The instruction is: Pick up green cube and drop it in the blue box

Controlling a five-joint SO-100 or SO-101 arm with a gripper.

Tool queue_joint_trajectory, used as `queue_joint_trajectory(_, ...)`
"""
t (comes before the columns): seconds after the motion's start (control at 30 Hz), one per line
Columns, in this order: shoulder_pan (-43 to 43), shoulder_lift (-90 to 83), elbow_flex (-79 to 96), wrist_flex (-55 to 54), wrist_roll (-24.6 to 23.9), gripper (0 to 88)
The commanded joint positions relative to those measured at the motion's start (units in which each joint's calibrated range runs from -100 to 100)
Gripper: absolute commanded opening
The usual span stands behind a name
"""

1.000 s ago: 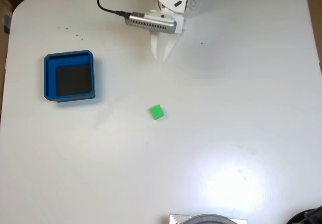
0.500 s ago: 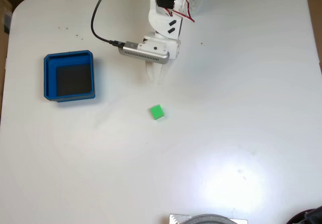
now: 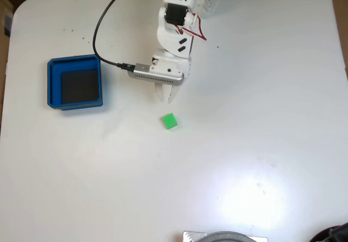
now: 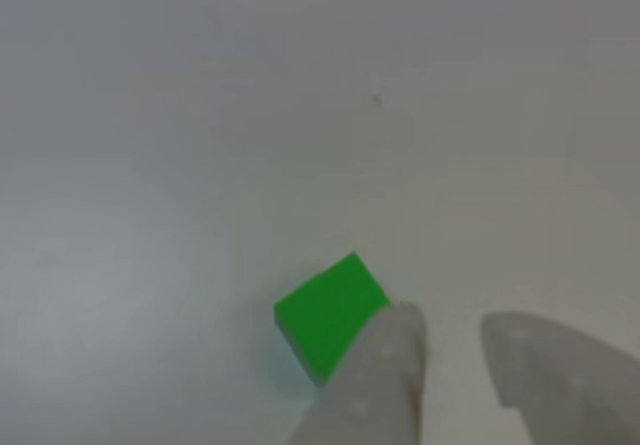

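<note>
The green cube point(image 3: 169, 121), center frame on the worktop point(image 3: 261, 117), looks light, rigid, smooth; pinch opposite flat faces. The hand point(image 3: 166, 96) hovers above it, slightly parted, empty.

In the other view, the whole picture is soft and blurry. One pale fingertip point(image 4: 385, 350) covers the lower right corner of the green cube point(image 4: 328, 315), and both fingers are cut off by the bottom edge.

In the fixed view, a gray camera bar point(image 3: 157, 76) hides most of the gripper point(image 3: 167, 96), so only its tips peek out. At the table's point(image 3: 261, 117) near edge, a round gray thing point(image 3: 224, 236) is cut off by the picture's bottom.
</note>
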Motion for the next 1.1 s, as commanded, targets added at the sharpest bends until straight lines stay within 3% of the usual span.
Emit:
queue_joint_trajectory(0.0,0.41,1.58,-6.71,-1.14,3.22,1.8)
queue_joint_trajectory(0.27,0.34,3.01,-8.32,-1.06,10.40,1.8)
queue_joint_trajectory(0.4,0.26,3.09,-8.41,1.14,10.45,1.8)
queue_joint_trajectory(0.73,0.03,8.11,-23.13,20.79,10.65,1.8)
queue_joint_trajectory(1.07,-0.12,18.39,-34.98,24.46,10.70,1.8)
